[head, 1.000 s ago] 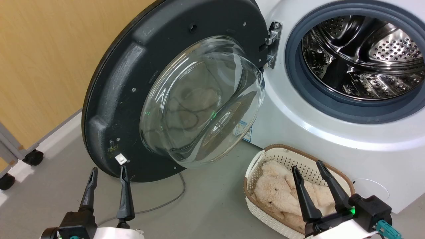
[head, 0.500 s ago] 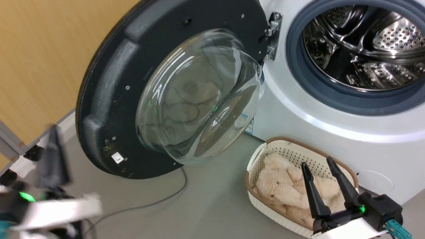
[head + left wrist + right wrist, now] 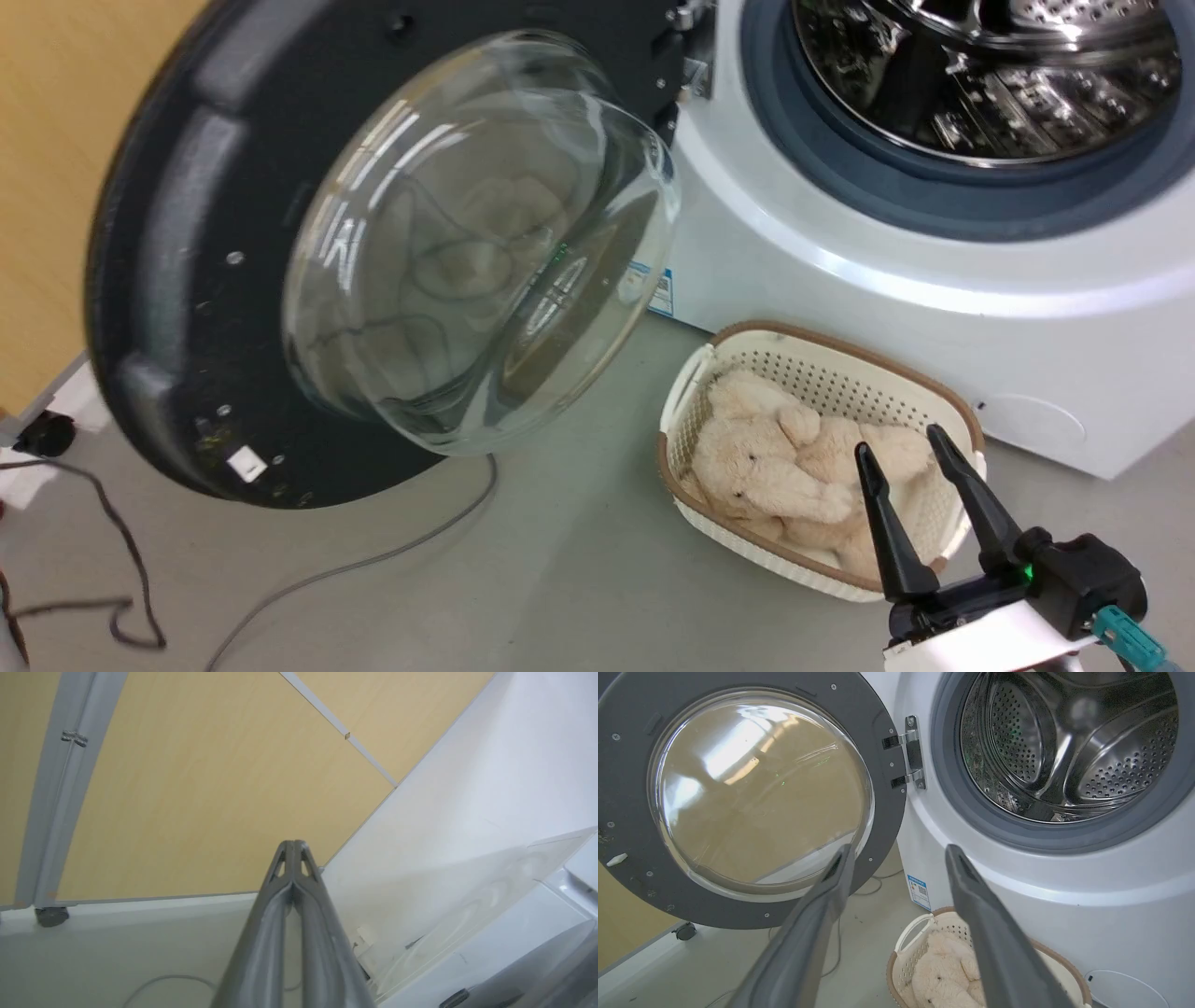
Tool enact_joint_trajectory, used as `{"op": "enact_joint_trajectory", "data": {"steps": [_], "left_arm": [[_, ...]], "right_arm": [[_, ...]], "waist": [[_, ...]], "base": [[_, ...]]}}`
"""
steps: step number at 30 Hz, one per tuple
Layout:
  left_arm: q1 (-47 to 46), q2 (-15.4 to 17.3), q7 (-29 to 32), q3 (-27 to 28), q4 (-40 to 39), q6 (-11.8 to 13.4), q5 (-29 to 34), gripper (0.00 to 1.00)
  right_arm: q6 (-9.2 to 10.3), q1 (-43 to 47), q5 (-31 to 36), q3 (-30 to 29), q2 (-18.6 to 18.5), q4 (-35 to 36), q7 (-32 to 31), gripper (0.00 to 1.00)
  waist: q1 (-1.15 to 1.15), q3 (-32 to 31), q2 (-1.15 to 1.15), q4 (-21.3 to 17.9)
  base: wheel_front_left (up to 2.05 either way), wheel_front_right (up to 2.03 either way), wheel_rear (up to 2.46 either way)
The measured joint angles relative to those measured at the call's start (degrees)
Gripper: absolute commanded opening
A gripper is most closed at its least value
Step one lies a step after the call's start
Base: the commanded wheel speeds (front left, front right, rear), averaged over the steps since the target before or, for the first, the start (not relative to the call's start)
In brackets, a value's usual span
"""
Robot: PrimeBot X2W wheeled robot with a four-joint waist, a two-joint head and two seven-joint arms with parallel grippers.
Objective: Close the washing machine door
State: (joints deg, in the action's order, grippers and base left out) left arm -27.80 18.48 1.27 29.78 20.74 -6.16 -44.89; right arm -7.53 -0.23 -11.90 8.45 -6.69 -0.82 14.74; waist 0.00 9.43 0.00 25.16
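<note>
Both of my left fingers (image 3: 293,858) are clenched tip to tip on nothing, pointing at a tan wood-look wall (image 3: 187,788). My right fingers (image 3: 873,481) stand spread and empty near the white-and-brown perforated plastic basket (image 3: 831,338) of cream plush toys (image 3: 775,467) on the grey floor (image 3: 560,579). The large round black washing machine door (image 3: 168,280), with its bulging clear glass bowl, hangs wide open on its hinge at the left of the big white front-loading washing machine (image 3: 840,280), well apart from the blue-grey rubber gasket (image 3: 934,201) around the steel drum (image 3: 980,93).
</note>
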Motion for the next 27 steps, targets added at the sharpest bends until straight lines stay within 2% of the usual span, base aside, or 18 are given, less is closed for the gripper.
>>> {"op": "enact_joint_trajectory", "data": {"steps": [4, 6, 8, 11, 21, 27], "left_arm": [[-4.4, 0.7, 8.2, 3.2, 8.1, 0.2, -8.8, 0.00], [-5.9, 0.5, 14.0, 4.9, 11.7, 1.2, -13.9, 0.00], [-6.7, 0.4, 19.9, 6.1, 13.9, 1.6, -18.6, 0.00], [-6.8, 0.5, 27.2, 6.2, 15.0, 1.7, -22.3, 0.00], [-0.5, -1.2, 46.6, 3.2, 9.6, -0.1, -29.9, 0.00], [5.5, -5.7, 55.6, 0.2, 2.1, -0.1, -33.2, 0.00]], "right_arm": [[0.00, -0.3, 0.0, 0.4, -0.1, -0.1, 0.0, 1.00], [0.00, -0.3, 0.0, 0.4, -0.1, -0.1, 0.0, 1.00], [0.00, -0.3, 0.0, 0.5, -0.1, -0.1, 0.0, 1.00], [0.00, -0.3, 0.0, 0.5, -0.1, -0.2, 0.0, 1.00], [0.00, -0.3, -0.3, 0.5, 0.7, -0.8, 0.0, 1.00], [0.00, -0.3, -0.5, 0.1, 1.5, -1.4, 0.0, 1.00]], "waist": [[0.00, 0.7, 0.00, -1.2], [0.00, 0.8, 0.00, -1.6], [0.00, 0.7, 0.00, -1.8], [0.00, 0.4, 0.00, -2.1], [0.00, -1.5, 0.00, -2.0], [0.00, -3.5, 0.00, -2.3]], "base": [[0.00, 0.00, 0.00], [0.00, 0.00, 0.00], [0.00, 0.00, 0.00], [0.00, 0.00, 0.00], [0.00, 0.00, 0.00], [0.00, 0.00, 0.00]]}}
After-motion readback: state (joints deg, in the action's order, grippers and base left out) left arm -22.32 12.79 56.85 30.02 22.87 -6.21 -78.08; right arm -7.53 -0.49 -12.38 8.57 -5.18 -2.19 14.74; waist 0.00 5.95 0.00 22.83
